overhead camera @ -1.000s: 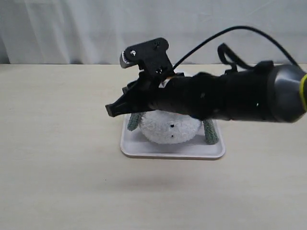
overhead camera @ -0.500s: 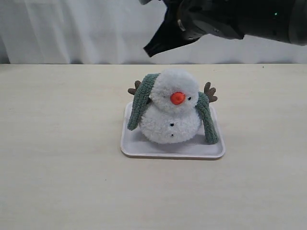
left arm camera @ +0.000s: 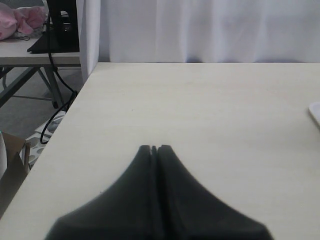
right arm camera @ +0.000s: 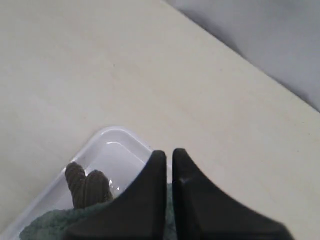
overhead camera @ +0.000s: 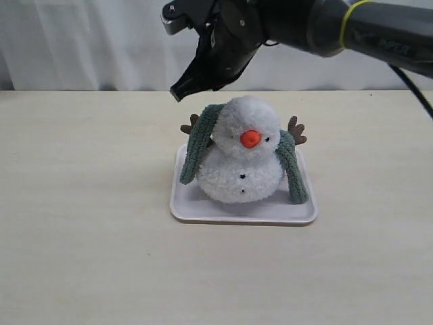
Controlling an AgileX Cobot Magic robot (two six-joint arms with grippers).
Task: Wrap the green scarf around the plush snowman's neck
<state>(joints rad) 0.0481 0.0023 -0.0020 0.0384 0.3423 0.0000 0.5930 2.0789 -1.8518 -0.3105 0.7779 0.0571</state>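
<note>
The plush snowman sits upright on a white tray at the table's middle. Over the back of its neck lies the green scarf, with one end hanging down each side of the body to the tray. My right gripper hovers above and to the left of the snowman's head, shut and holding nothing, clear of the plush. In the right wrist view its fingertips point down over the tray's corner, a brown branch arm and a bit of scarf. My left gripper is shut and empty over bare table.
A white curtain hangs behind the table. In the left wrist view the table's edge drops to a floor with cables, and a side table stands beyond it. The tray's rim just shows there.
My right arm has lifted from in front of the snowman to above it, uncovering the plush, then swung left and a little down. Its jaws have shut. The scarf and snowman have not moved.
</note>
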